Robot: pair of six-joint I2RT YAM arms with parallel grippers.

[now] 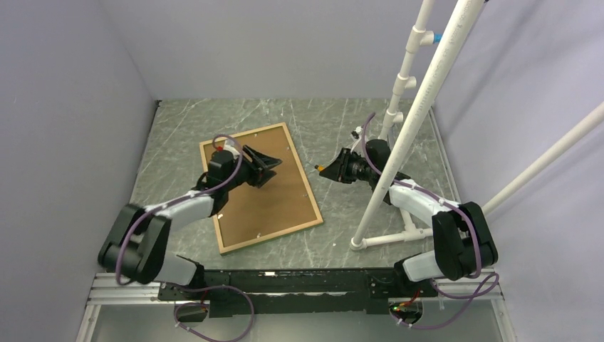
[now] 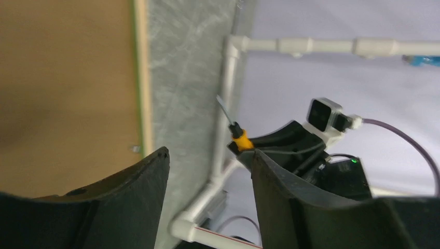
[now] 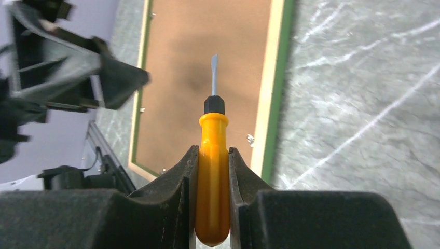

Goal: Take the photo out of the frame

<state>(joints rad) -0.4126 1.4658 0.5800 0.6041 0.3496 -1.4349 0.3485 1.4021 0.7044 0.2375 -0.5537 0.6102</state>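
Note:
The frame [image 1: 271, 236] lies face down on the table, its light wood rim and thin green edge [image 3: 272, 78] showing around the brown backing board [image 1: 274, 203]. The photo is hidden. My left gripper [image 1: 274, 171] hovers over the board's upper right part, open and empty; in the left wrist view its fingers [image 2: 210, 153] stand wide apart. To the right of the frame, my right gripper [image 1: 329, 169] is shut on an orange-handled screwdriver [image 3: 212, 155]. The blade points toward the frame's right edge.
A white pipe stand [image 1: 399, 142] rises from the table's right half, around my right arm. Small metal tabs [image 3: 250, 138] sit along the rim's inner edge. Grey walls close in the marbled table [image 1: 356, 214] on three sides.

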